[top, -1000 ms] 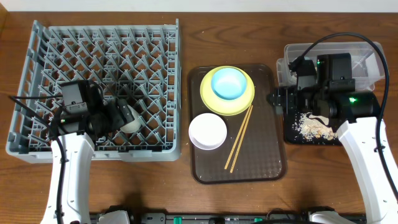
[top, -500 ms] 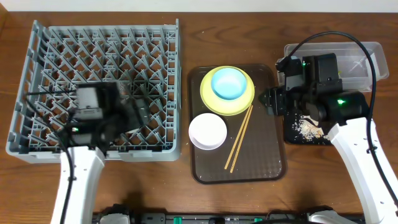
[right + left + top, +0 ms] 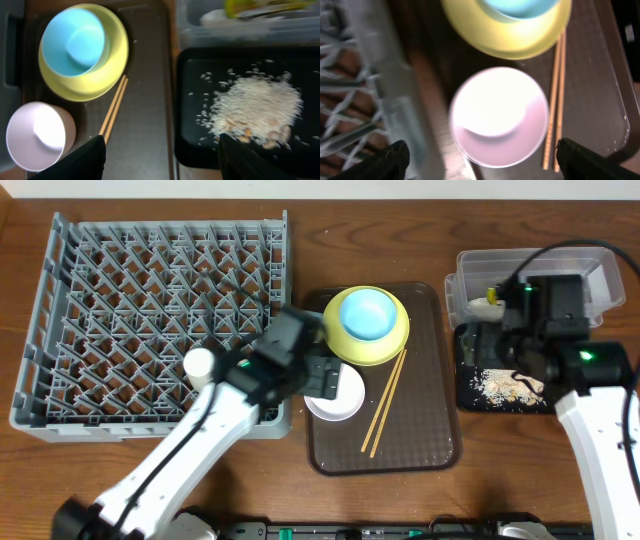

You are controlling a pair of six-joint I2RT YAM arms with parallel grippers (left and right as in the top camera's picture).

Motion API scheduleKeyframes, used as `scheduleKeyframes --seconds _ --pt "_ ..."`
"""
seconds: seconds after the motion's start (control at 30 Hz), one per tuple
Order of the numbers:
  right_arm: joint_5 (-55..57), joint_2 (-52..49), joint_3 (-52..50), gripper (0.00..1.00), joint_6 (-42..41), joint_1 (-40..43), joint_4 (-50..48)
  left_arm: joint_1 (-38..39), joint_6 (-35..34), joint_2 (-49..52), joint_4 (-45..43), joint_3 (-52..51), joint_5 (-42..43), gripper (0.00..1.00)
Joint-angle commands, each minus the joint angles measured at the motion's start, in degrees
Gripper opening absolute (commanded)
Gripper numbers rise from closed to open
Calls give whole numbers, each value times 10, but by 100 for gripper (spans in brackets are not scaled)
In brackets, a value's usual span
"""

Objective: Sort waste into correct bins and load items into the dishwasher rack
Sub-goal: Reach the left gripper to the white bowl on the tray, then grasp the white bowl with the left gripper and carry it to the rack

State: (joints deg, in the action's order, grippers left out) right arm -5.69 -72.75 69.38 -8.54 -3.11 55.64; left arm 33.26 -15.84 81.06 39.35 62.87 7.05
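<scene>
The large square grey plastic dishwasher rack [image 3: 150,280] fills the table's left side, and we see a small white cup [image 3: 200,364] sitting among its pegs toward the near edge. Our left gripper [image 3: 482,147] hangs spread wide over the pinkish-white bowl [image 3: 497,117] on the brown textured serving tray [image 3: 430,430] at mid-table. Our right gripper [image 3: 161,141] is likewise spread, hovering by the beige crumbly leftovers [image 3: 255,107] in the shallow glossy black tray [image 3: 195,135] near the right edge.

Setting: lab bench staged as dish station. A wooden table [image 3: 360,240] carries dishwasher rack [image 3: 150,290]; right of rack: serving tray [image 3: 420,430], clear tub [image 3: 598,268], black tray [image 3: 468,402].
</scene>
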Motion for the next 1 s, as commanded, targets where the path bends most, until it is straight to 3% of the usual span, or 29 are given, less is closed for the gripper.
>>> scheduleKeyframes --seconds 0.0,0.23,0.43,0.63,0.8,0.97 --pt "12 14 6 70 -7 30 9 49 -8 53 9 54 -18 95" --pt "12 13 6 69 -9 68 34 143 -7 144 -5 70 -18 95" --pt "12 13 6 69 -9 70 34 174 -7 210 -35 70 -18 94" --pt "12 13 6 69 -8 70 38 173 -8 242 -37 70 -64 83" --pt "12 13 6 69 -8 70 40 173 -7 251 -37 68 -81 48" --pt "12 13 6 69 -8 70 40 173 -7 261 -36 63 -82 25"
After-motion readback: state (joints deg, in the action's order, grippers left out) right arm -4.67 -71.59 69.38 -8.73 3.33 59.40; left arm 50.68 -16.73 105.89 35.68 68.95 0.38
